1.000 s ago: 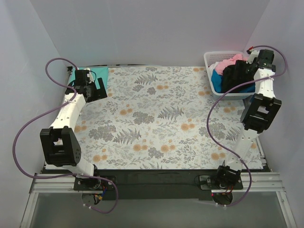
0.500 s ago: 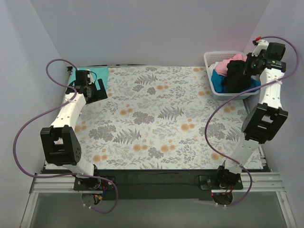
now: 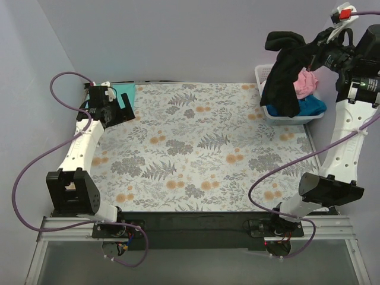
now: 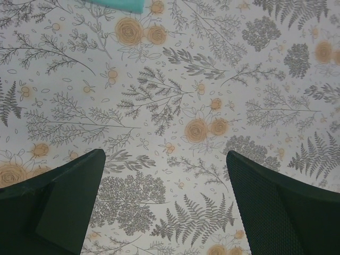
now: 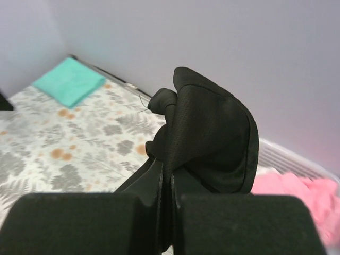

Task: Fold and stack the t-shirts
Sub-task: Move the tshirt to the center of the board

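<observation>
Mint-green shirt (image 3: pixel 123 92) lying folded flat, far-left corner | left gripper (image 4: pixel 167 207) hovering spread over flowered table cloth (image 3: pixel 202 148) | right gripper (image 5: pixel 170 223) pinching limp, crumpled black shirt (image 3: pixel 282 77), dangling, partly hiding white lattice basket (image 3: pixel 288 119) | pink shirt (image 3: pixel 304 83), blue shirt (image 3: pixel 303 107) bunching inside.

The black soft cloth t-shirt (image 3: pixel 284 77) looks matt, with a fine knit weave. The flower-and-fern patterned table cloth (image 3: pixel 196 148) is smooth, matt printed fabric. At 2 o'clock, the white plastic lattice basket (image 3: pixel 288 120) looks smooth and moulded. At 10 o'clock, the mint-green folded cloth t-shirt (image 3: pixel 126 89) is matt.
</observation>
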